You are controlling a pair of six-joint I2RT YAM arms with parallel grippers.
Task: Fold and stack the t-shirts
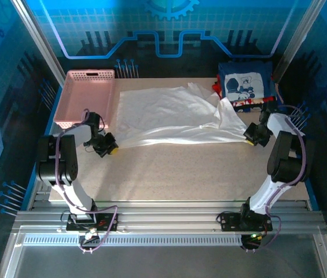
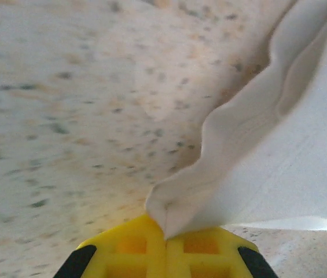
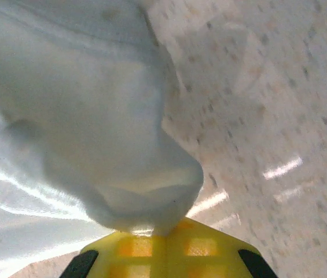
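Pinching the white shirt (image 1: 169, 113) at both near corners.
Left pincer (image 1: 107, 148) and right pincer (image 1: 250, 137) were clamped on its edge (speckled bench (image 1: 180, 174) beneath).

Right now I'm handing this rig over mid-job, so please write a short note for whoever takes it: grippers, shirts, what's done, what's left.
Left gripper: shut on the near left edge of the white cloth t-shirt.
Right gripper: shut on its near right edge.
White shirt: spread and wrinkled mid-table, not yet folded.
Done: navy t-shirt with white cartoon print lies folded at the far right, on red cloth.
Left: fold the white shirt and stack it there.
Pink plastic lattice basket: far left, untouched.
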